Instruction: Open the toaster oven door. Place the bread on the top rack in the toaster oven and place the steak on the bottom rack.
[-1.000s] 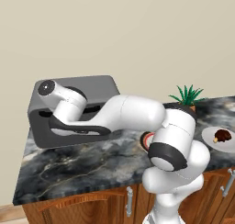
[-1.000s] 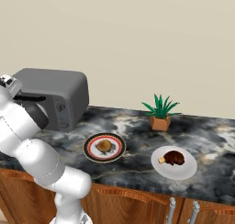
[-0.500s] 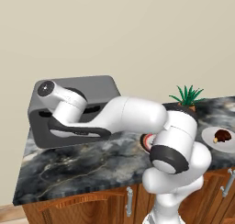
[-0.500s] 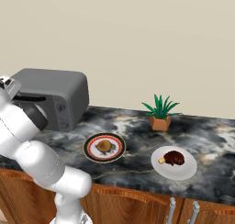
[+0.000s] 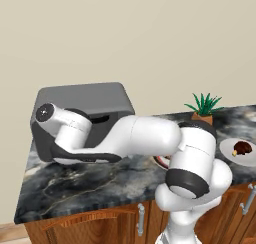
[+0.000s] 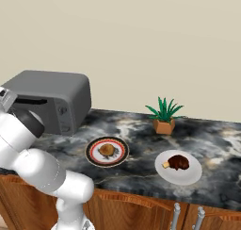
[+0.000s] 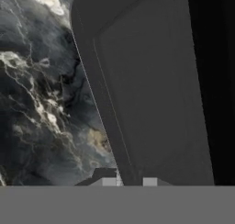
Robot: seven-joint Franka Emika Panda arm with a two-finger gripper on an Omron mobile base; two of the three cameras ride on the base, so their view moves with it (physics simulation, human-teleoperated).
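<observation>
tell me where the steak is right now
The steak sits on a white plate at the right of the counter in the right base view, in front of the potted plant and right of the bread.

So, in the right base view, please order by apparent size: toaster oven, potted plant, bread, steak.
1. toaster oven, by far the largest
2. potted plant
3. steak
4. bread
Steak looks clearly larger than bread, so their order is sure.

Grey oven (image 6: pixel 52 90), black-and-grey marbled counter (image 6: pixel 141 132), golden bread (image 6: pixel 107 150) on a red-rimmed plate (image 6: pixel 92 151), dark brown steak (image 6: pixel 179 162) on white.
</observation>
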